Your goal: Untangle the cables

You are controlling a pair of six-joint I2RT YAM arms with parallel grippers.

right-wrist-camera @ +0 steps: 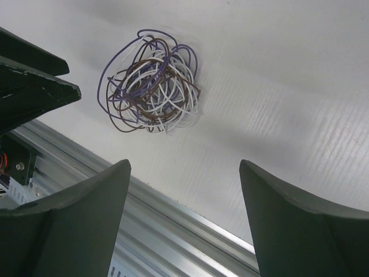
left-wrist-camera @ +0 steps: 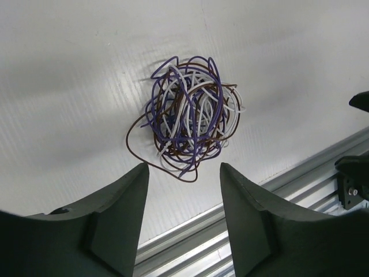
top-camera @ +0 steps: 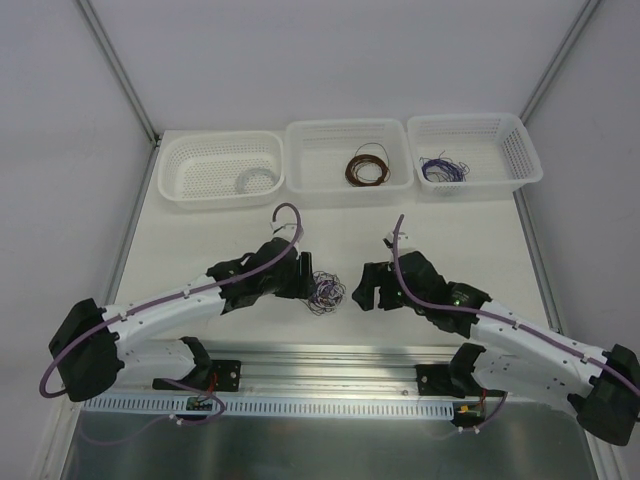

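Tangled purple, brown and white cables (top-camera: 325, 292) near the counter (top-camera: 455, 230) front edge, left gripper (left-wrist-camera: 181, 168) and right gripper (right-wrist-camera: 184, 165) flanking, left jaws half open, right jaws wide, both empty

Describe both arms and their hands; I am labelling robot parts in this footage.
The left arm and right arm are white tubular links joined by bulky black joint housings. A thin purple cable runs along each, looping free near the wrist. The left hand and right hand each carry two matte black, wedge-shaped fingers tapering to blunt tips.
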